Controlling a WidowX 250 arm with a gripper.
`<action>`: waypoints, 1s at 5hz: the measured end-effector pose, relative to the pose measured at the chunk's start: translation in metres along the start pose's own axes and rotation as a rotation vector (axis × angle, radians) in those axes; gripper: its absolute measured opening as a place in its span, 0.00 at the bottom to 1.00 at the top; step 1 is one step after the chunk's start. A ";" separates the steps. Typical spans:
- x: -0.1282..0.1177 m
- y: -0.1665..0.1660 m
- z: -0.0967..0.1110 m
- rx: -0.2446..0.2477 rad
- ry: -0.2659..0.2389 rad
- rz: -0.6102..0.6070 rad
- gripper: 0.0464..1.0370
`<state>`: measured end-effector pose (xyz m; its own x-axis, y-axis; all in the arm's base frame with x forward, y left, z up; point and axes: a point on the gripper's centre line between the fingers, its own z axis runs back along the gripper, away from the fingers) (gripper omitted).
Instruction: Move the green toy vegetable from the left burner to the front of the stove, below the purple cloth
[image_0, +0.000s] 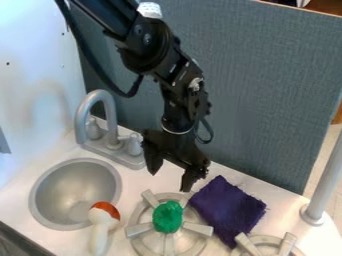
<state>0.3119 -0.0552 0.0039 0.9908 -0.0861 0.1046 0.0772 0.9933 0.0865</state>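
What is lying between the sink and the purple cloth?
In the camera view, a burner with a green thing on it lies between them; at the edge of the sink is a white piece with an orange top.

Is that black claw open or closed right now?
Open. The gripper hangs above the counter with its two fingers apart and nothing between them.

A blue-gray textured panel (267, 75) stands behind the white counter (287, 205), beside a white side wall (33, 65); pale tiled floor (324, 150) shows at right.
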 end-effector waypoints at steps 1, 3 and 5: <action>-0.006 -0.001 -0.009 0.003 0.032 -0.004 0.97; -0.011 -0.019 -0.016 -0.006 0.049 -0.067 0.97; -0.022 -0.017 -0.040 0.072 0.122 -0.045 0.97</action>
<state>0.2934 -0.0666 -0.0399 0.9930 -0.1165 -0.0214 0.1184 0.9801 0.1593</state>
